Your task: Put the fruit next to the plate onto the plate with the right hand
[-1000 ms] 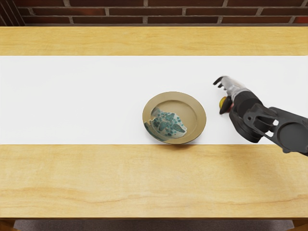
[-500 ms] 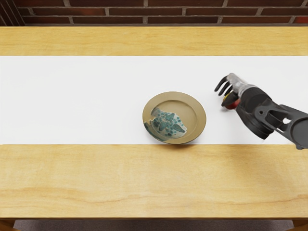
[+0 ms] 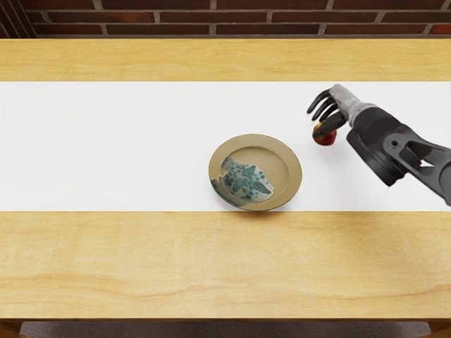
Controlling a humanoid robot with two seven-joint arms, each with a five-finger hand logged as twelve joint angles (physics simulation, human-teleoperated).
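A dark red brick wall (image 3: 211, 15) closes the scene at the back. In front of it lies a pale wooden surface (image 3: 211, 267), crossed from side to side by a broad white runner (image 3: 106, 141).

In the head view, the only one given, the right hand (image 3: 335, 113) reaches in from the right edge over the runner. Its upper fingers (image 3: 318, 105) fan out in a loose curl. Just beneath them the small red and yellow fruit (image 3: 325, 137) is pinched against the underside of the hand. The fruit is just beside the plate (image 3: 293, 169), off its right rim and a little behind it, and not yet over it. The left arm is out of view.

The hold looks thin, since most of the fruit shows below the hand and only the lower digits seem to bear on it. A quick sweep towards the plate could let the round fruit slip out and roll away along the smooth runner. If the hand travels low, the fruit or the knuckles may knock the raised rim and push the plate aside. A release from too high could bounce the fruit off the shallow dish, whose teal pattern lies left of centre.

The wood is bare on both sides of the runner, which carries only the plate.
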